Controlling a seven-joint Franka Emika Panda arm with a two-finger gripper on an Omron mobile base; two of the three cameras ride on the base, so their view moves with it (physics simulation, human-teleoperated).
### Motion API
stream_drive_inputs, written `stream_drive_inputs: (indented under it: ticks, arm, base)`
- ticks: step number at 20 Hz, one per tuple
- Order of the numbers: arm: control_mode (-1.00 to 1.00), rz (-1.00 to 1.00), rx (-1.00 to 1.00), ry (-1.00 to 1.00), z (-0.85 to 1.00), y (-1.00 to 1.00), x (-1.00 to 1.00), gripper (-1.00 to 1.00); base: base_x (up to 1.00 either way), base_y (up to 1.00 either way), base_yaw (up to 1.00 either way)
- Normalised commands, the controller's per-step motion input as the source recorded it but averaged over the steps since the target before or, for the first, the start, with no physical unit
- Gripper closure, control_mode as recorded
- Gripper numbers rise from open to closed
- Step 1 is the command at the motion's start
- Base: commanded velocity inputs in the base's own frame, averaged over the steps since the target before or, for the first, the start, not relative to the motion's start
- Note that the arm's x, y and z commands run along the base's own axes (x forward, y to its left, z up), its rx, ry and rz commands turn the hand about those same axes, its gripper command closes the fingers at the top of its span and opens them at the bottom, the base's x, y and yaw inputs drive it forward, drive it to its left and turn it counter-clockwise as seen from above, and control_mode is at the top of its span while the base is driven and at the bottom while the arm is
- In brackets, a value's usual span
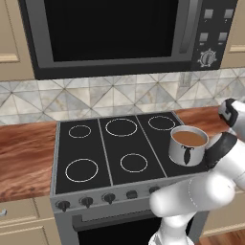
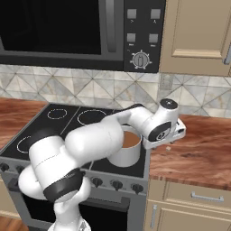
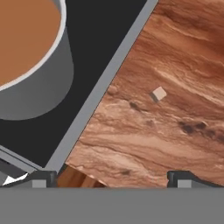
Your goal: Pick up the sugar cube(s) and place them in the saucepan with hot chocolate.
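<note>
Sugar cube lies on the wooden worktop just beside the stove, apart from the saucepan. End effector hovers above, fingers spread; centre it over the cube before descending.

You face a black stove with five ringed burners and a row of knobs along its front. Above it hangs a dark microwave with a dial. Wooden worktop flanks the stove, backed by patterned tiles and beige cabinets.
</note>
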Motion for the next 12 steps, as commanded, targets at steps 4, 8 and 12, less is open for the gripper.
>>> stream_drive_inputs:
  ticks: [4, 8, 12]
  arm:
    - [-1.0, 0.0, 0.0, 0.0, 0.0, -0.28, 0.29, -1.0]
    - [-1.0, 0.0, 0.0, 0.0, 0.0, -0.12, 0.13, -1.0]
    - [-1.0, 0.0, 0.0, 0.0, 0.0, -0.01, 0.2, -1.0]
  base:
    - [0.0, 0.0, 0.0]
    - [0.0, 0.0, 0.0]
    - [0.0, 0.0, 0.0]
